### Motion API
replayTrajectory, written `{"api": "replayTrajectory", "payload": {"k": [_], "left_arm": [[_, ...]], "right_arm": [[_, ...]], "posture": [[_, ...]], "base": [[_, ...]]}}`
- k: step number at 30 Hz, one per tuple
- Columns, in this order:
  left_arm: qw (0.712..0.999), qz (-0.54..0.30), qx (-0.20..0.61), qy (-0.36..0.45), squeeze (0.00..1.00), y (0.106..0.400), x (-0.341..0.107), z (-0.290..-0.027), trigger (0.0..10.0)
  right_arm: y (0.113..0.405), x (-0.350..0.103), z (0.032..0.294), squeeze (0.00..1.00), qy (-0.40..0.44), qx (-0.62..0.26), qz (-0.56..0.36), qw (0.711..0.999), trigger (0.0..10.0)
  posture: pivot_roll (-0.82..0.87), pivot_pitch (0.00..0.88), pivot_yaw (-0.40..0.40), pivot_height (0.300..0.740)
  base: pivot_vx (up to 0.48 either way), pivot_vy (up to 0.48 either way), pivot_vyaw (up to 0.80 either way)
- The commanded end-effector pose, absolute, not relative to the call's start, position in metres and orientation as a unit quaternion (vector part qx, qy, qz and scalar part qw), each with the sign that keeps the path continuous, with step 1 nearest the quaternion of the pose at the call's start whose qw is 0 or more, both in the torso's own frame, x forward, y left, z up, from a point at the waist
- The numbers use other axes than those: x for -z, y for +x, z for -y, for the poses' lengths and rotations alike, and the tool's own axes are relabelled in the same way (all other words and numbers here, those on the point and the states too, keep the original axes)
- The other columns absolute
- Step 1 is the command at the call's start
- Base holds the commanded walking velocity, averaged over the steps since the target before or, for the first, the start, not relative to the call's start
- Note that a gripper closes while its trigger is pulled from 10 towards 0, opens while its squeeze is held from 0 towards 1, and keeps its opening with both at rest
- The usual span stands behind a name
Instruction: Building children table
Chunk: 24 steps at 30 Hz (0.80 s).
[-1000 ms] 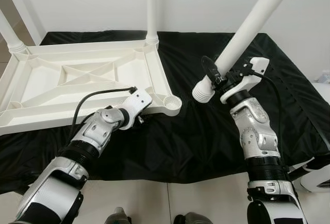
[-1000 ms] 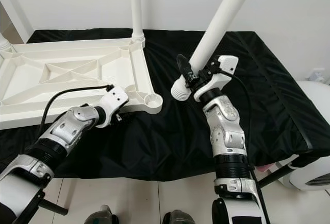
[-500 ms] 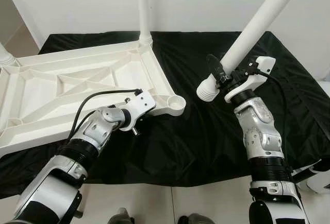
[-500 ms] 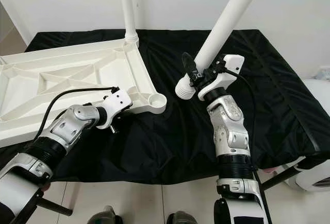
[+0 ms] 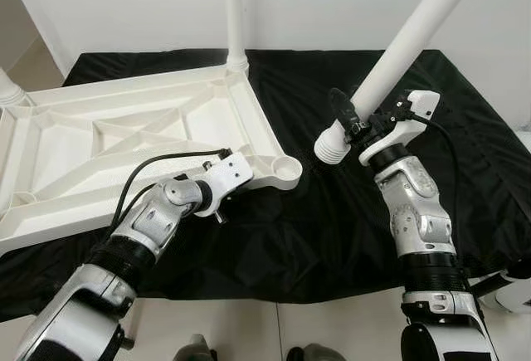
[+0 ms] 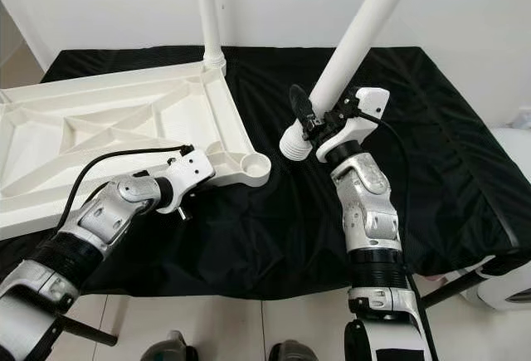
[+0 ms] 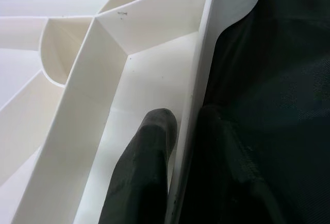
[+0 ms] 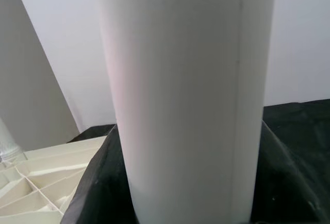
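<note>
The white children's tabletop (image 5: 124,129) lies upside down on the black cloth, ribs facing up. Two legs (image 5: 235,12) stand in its far corners. The near right corner socket (image 5: 286,166) holds nothing. My left gripper (image 7: 185,136) is shut on the tabletop's near rim just left of that socket, one finger (image 7: 149,152) inside and the other outside. My right gripper (image 5: 358,120) is shut on a loose white leg (image 5: 406,37), which tilts up to the right. Its ribbed end (image 5: 332,147) hangs above the cloth, right of the socket and apart from it.
A black cloth (image 5: 332,220) covers the low platform, with its front edge near my feet and pale floor below. A white wall stands close behind. Something white and round (image 6: 506,282) sits on the floor at the right.
The tabletop's near edge has swung, its left end closer to me, with my left gripper still on the rim. The leg in my right gripper has barely shifted.
</note>
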State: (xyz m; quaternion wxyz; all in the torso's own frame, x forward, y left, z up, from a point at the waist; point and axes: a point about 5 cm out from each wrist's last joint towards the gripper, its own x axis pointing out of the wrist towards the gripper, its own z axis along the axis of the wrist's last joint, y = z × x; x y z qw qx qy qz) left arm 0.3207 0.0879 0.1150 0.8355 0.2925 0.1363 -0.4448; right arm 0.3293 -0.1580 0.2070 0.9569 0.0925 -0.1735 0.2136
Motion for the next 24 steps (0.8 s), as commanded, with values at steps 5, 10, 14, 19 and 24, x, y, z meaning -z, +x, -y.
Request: {"api": "replayTrajectory", "payload": {"k": [5, 10, 14, 19, 24], "left_arm": [[0.785, -0.127, 0.538, 0.279, 0.00, 0.296, -0.109, -0.057, 10.0], [0.769, -0.093, 0.566, 0.283, 0.00, 0.286, -0.120, -0.035, 10.0], [0.766, -0.084, 0.571, 0.284, 0.00, 0.283, -0.124, -0.032, 10.0], [0.760, -0.060, 0.583, 0.283, 0.00, 0.278, -0.136, -0.026, 10.0], [0.762, -0.063, 0.577, 0.287, 0.00, 0.278, -0.137, -0.027, 10.0]], "right_arm": [[0.330, -0.204, 0.146, 0.00, 0.076, -0.245, 0.157, 0.954, 10.0], [0.328, -0.195, 0.130, 0.00, 0.059, -0.283, 0.137, 0.947, 10.0], [0.328, -0.195, 0.129, 0.00, 0.057, -0.286, 0.136, 0.947, 10.0], [0.329, -0.195, 0.128, 0.00, 0.052, -0.288, 0.137, 0.946, 10.0], [0.330, -0.196, 0.128, 0.00, 0.050, -0.289, 0.139, 0.946, 10.0]], "posture": [[-0.01, 0.007, -0.010, 0.740], [0.00, 0.001, -0.016, 0.740], [0.00, 0.000, -0.017, 0.740], [0.00, 0.000, -0.020, 0.740], [0.00, 0.000, -0.019, 0.740]], "base": [[0.000, 0.000, 0.00], [0.000, 0.000, 0.00], [0.000, 0.000, 0.00], [0.000, 0.000, 0.00], [0.000, 0.000, 0.00]]}}
